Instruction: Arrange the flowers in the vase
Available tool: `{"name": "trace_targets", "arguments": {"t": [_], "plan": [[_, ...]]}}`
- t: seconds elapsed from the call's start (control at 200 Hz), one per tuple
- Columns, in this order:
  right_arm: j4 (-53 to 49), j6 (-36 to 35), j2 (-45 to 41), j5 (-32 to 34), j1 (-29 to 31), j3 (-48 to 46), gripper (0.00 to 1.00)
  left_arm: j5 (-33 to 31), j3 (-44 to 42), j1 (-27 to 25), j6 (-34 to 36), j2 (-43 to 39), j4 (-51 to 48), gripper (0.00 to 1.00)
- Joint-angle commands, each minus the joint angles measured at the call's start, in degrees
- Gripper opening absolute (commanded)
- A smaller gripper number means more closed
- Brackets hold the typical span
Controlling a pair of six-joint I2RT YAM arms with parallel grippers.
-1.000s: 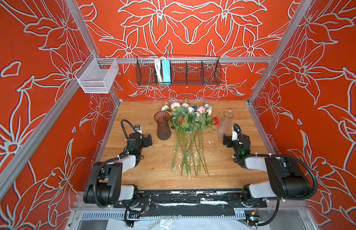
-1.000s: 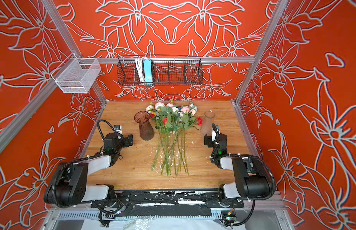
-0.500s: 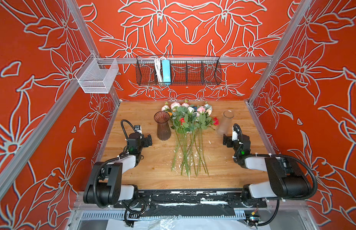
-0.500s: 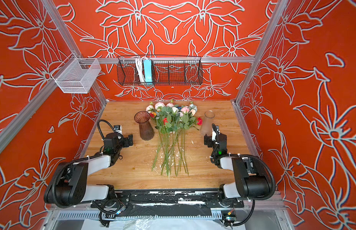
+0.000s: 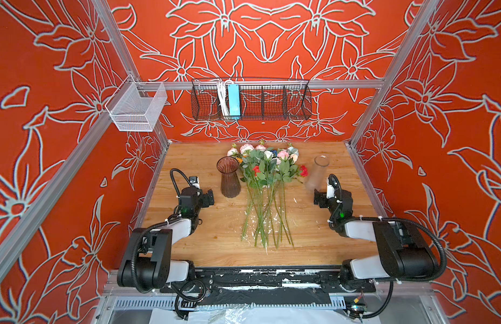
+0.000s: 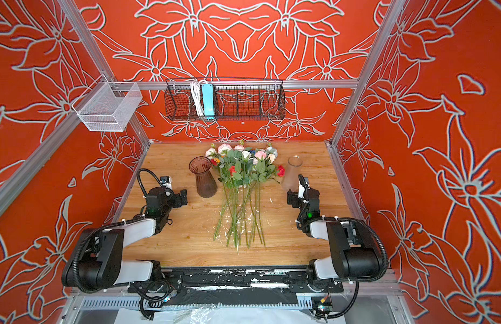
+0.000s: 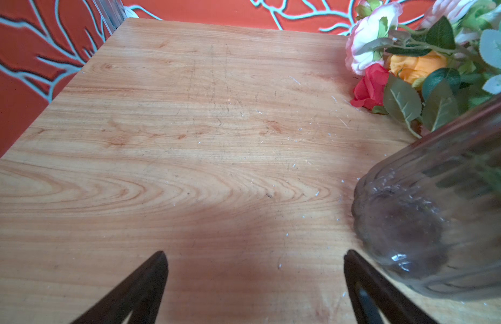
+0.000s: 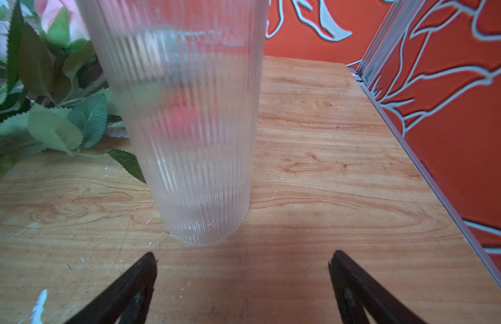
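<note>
Green-stemmed flowers (image 5: 267, 179) lie unmoved on the desk (image 5: 204, 232) between the brown vase (image 5: 229, 176) and clear vase (image 5: 316, 172); left pincer (image 7: 254, 254) and right pincer (image 8: 242, 254) stay wide open and empty, so arranging has not begun.

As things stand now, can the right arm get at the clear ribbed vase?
Probably yes. The right gripper is open, the clear ribbed vase stands upright just ahead of it, and only bare table lies between them.
</note>
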Motion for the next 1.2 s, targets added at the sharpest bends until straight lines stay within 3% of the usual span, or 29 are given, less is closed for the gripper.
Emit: {"name": "trace_targets", "arguments": {"t": [0.0,0.06,0.135,0.225,0.3,0.365,0.405,0.475,0.54,0.575,0.621,0.681,0.726,0.786,0.831,0.986,1.081,1.196], "plan": [[0.4,-0.4,-1.0,-0.7,-0.3,0.2,0.98,-1.6,2.5,-0.5,0.0,-3.0,-5.4,0.97],[0.6,0.1,-2.3,4.0,0.6,-0.1,0.97,-4.9,6.9,-2.4,0.0,-8.5,-16.5,0.97],[-4.6,0.1,-6.2,6.7,1.4,1.4,0.97,-5.6,9.4,-3.6,-1.7,-16.4,-23.1,0.97],[-26.5,1.7,-13.2,11.2,2.6,10.0,0.97,-6.4,10.4,-4.2,-5.5,-28.6,-29.1,0.97],[-41.1,5.9,-17.9,11.1,3.5,15.8,0.97,-7.7,12.8,-4.3,-10.8,-37.9,-36.2,0.97],[-52.7,11.4,-22.0,14.0,5.7,20.3,0.97,-11.4,16.2,-4.3,-19.3,-45.1,-43.9,0.97],[-60.7,16.4,-24.9,15.1,6.8,24.2,0.97,-14.5,19.0,-4.4,-28.4,-48.6,-49.3,0.97],[-73.9,24.0,-29.6,11.6,6.8,29.8,0.97,-13.9,24.4,-4.3,-39.8,-54.4,-59.6,0.97],[-73.2,26.4,-34.5,4.7,6.4,29.5,0.97,-6.5,24.9,-4.3,-30.6,-60.0,-55.8,0.97],[-71.6,28.5,-37.4,0.5,6.2,28.5,0.97,-7.2,23.5,-4.3,-33.9,-62.9,-54.6,0.97],[-71.8,34.7,-41.1,1.7,6.1,26.9,0.97,-9.4,20.7,-4.3,-39.0,-66.7,-52.0,0.97],[-70.8,38.0,-45.4,1.2,5.6,25.4,0.97,-6.7,18.8,-4.4,-37.2,-69.9,-48.1,0.97],[-71.3,38.4,-47.0,0.2,5.5,26.1,0.96,-6.5,20.0,-4.4,-37.6,-69.3,-50.1,0.97],[-75.9,38.0,-45.2,2.2,5.4,30.3,0.78,-5.1,23.6,-4.4,-36.9,-65.8,-52.7,0.97],[-79.4,37.0,-41.7,4.3,5.5,34.0,0.73,-4.9,26.4,-4.4,-37.2,-62.2,-54.7,0.97],[-88.1,33.6,-26.2,9.0,5.4,47.4,0.73,-4.4,38.9,-4.4,-37.8,-44.4,-60.5,0.99],[-88.5,29.8,-17.8,9.2,5.4,54.1,0.74,0.1,47.6,-4.4,-37.0,-32.7,-63.4,0.95],[-87.5,26.0,-8.8,13.5,5.0,60.0,0.77,6.1,53.7,-4.4,-36.4,-22.3,-64.3,0.99]]}}
